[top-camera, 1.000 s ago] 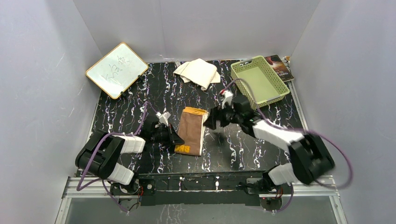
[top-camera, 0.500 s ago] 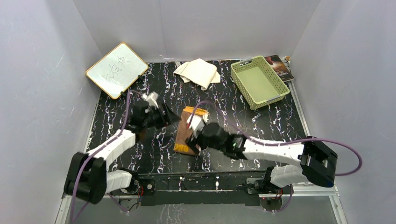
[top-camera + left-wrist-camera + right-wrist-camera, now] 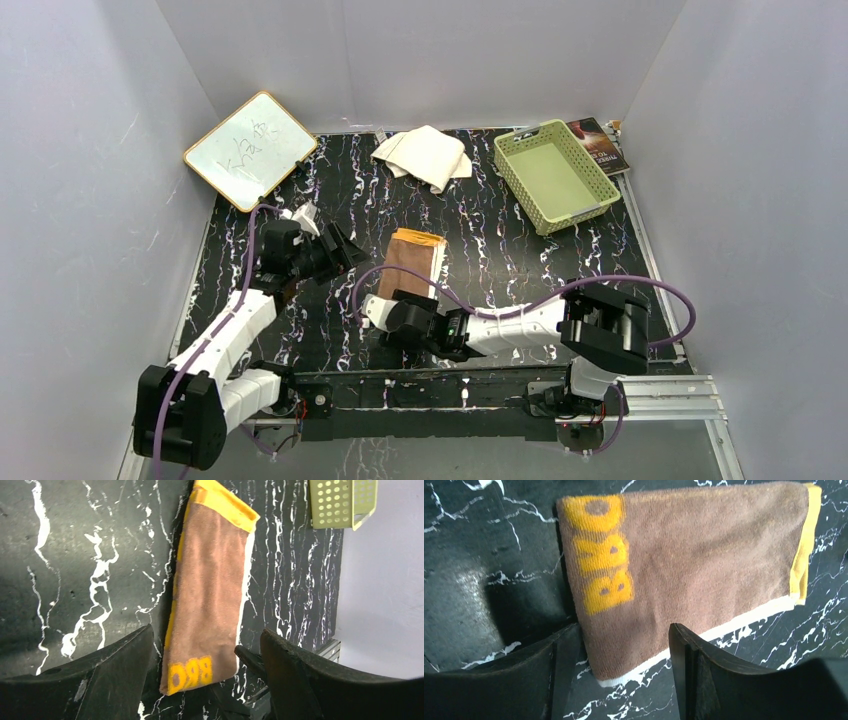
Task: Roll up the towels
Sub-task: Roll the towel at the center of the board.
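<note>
The orange-and-brown towel (image 3: 412,262) lies folded into a long strip, brown side up, its "BRO" lettering at the near end (image 3: 192,672). The cream-white towel (image 3: 425,155) sits crumpled at the back of the table. My left gripper (image 3: 345,255) hovers open left of the strip's middle, and the strip (image 3: 210,590) shows between its fingers (image 3: 105,680). My right gripper (image 3: 385,308) is low at the strip's near end, open. Its fingers (image 3: 724,680) straddle the near corner of the towel (image 3: 694,565) without pinching it.
A green perforated basket (image 3: 555,175) stands at the back right with a book (image 3: 600,145) behind it. A small whiteboard (image 3: 250,150) leans at the back left. The right forearm lies along the table's near edge (image 3: 520,325).
My left gripper let go of the towel's near left corner, opened and drew back to the far left. My right arm swung from the towel's right side to its near end, jaws narrowing.
</note>
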Robot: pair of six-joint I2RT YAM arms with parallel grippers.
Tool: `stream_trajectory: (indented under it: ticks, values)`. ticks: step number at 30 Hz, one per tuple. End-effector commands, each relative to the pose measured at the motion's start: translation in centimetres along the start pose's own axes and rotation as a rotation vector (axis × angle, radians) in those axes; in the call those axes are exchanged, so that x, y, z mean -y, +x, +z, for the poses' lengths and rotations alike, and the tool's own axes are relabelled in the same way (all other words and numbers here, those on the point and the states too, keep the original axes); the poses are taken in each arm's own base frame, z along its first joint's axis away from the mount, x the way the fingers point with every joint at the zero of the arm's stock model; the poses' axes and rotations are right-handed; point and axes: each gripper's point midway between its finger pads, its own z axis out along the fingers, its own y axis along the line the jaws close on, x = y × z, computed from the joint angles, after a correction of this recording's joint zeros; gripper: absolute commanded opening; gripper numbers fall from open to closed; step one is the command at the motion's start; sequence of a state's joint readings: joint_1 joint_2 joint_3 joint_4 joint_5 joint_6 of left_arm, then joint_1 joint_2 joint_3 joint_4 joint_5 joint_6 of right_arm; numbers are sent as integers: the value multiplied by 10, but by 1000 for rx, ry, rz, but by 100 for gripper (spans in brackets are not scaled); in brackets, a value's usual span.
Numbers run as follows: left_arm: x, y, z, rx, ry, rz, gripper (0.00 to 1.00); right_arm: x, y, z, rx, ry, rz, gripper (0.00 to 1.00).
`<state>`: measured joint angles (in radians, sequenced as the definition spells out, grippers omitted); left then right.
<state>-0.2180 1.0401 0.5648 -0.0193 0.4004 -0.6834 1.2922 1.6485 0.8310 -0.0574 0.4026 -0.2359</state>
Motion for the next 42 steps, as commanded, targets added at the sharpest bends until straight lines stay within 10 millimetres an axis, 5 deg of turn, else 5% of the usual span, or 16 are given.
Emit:
stream_trajectory:
  ticks: [1, 9, 18, 21, 32, 42]
  values:
    - [-4, 3, -9, -10, -7, -11, 77, 2, -27, 5, 54, -4, -5, 61]
    - [-11, 3, -10, -22, -10, -32, 77, -10, -22, 16, 33, -43, -26, 55]
    - [-13, -1, -19, -28, -8, -39, 77, -24, -7, 25, -8, -153, 25, 19]
    - [-12, -5, -26, -19, -7, -28, 77, -22, -20, 13, 35, -258, 134, 12]
    - [10, -2, -41, -65, 86, 68, 77, 12, -67, -37, 191, -766, 573, 8]
    - [29, 6, -45, -122, 212, 99, 75, 21, -59, -10, 106, -954, 816, 5]
